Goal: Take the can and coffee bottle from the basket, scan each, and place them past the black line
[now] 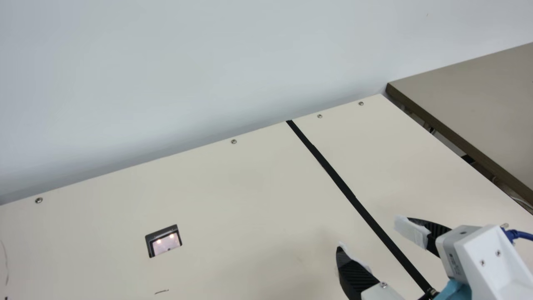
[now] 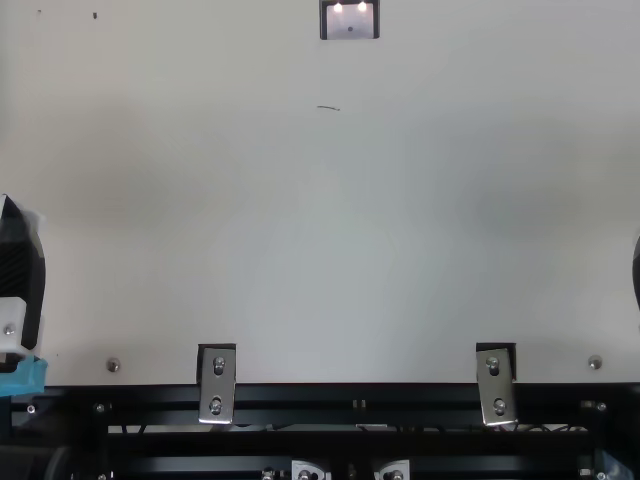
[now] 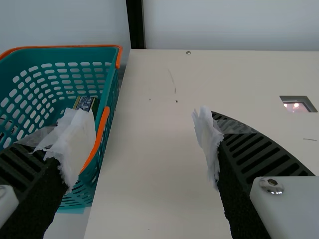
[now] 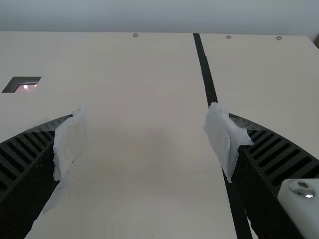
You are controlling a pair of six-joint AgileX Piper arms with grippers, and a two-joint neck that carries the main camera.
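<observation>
My right gripper [image 1: 369, 234] is open above the table, its fingers on either side of the black line [image 1: 333, 173]. In the right wrist view that gripper [image 4: 145, 124] holds nothing, and the black line [image 4: 206, 74] runs behind one finger. At the top view's left edge is part of my left gripper [image 2: 22, 270]. The left wrist view has this gripper [image 3: 139, 127] open and empty, one finger over the rim of the teal basket [image 3: 107, 124]. Inside the basket lies a small dark and yellow-green item [image 3: 85, 103], partly hidden; I cannot tell whether it is the can or the bottle.
A scanner window [image 1: 163, 241] with two lit spots is set into the cream table [image 1: 250, 187]. Low screws dot the table's back edge. Beyond its right side, across a gap, stands a brown-edged table [image 1: 479, 91]. Metal brackets [image 2: 217, 385] sit along the front edge.
</observation>
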